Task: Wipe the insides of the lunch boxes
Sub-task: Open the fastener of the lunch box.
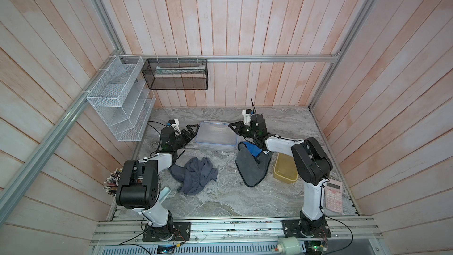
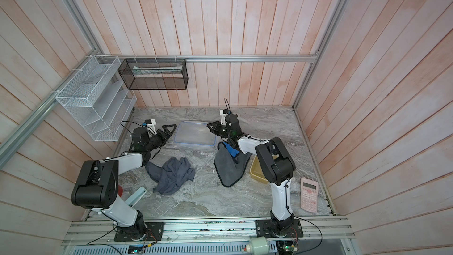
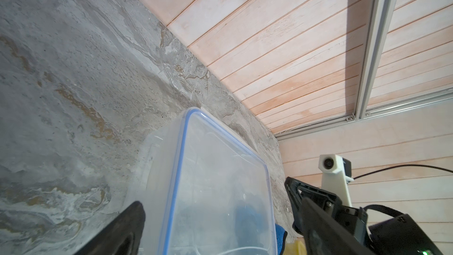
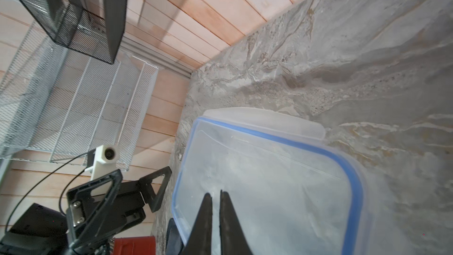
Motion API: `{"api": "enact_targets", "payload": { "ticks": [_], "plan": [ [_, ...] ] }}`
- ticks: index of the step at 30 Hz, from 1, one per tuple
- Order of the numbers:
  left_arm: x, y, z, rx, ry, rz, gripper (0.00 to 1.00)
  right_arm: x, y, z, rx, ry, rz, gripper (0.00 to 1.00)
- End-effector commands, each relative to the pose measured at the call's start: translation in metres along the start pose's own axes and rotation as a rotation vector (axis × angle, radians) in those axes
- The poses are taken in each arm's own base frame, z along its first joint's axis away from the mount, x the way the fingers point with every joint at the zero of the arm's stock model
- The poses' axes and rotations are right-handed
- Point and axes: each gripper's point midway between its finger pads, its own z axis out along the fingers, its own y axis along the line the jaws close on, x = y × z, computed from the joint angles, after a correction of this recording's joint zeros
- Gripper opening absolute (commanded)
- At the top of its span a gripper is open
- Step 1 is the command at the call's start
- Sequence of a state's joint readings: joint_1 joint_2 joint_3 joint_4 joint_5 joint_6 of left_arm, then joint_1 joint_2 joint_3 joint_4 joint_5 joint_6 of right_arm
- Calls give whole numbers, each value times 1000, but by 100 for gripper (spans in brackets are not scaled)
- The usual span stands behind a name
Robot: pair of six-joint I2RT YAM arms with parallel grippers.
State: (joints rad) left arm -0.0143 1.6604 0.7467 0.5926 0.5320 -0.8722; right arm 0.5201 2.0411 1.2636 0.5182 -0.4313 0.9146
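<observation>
The clear lunch box (image 1: 213, 147) stands at the back middle of the table with a blue-rimmed clear lid (image 1: 215, 132) on top of it. My left gripper (image 1: 193, 131) is open beside the box's left end. One of its fingers (image 3: 130, 224) shows next to the tub wall (image 3: 157, 168). My right gripper (image 1: 230, 125) is shut, its tips (image 4: 215, 193) over the lid (image 4: 269, 180) near the far right corner, with nothing visible between them. The amber lunch box (image 1: 285, 171) sits open at the right, partly hidden by my right arm.
A crumpled dark grey cloth (image 1: 196, 175) lies front of centre. A grey cloth with a blue one (image 1: 252, 165) lies between the two boxes. A pink calculator (image 1: 333, 198) is at the front right. A white wire rack (image 1: 120, 101) and black mesh basket (image 1: 176, 74) hang on the walls.
</observation>
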Motion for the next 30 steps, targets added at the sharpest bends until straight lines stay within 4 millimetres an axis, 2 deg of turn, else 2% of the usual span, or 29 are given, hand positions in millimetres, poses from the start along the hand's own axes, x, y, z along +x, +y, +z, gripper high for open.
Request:
{"api": "enact_targets", "payload": {
  "ticks": [1,10,15,23,30],
  "plan": [
    [7,2,2,33,20,-32,98,4,-3,8,-16,39,4,7],
    [17,13,11,32,64,-64,97,18,-45,4,76,70,46,4],
    [24,16,14,51,83,-93,96,32,-65,5,133,111,83,4],
    [25,12,16,88,87,-92,92,41,-76,4,178,139,98,4],
    [23,5,18,138,84,-87,82,50,-78,6,215,170,76,5]
  ]
}}
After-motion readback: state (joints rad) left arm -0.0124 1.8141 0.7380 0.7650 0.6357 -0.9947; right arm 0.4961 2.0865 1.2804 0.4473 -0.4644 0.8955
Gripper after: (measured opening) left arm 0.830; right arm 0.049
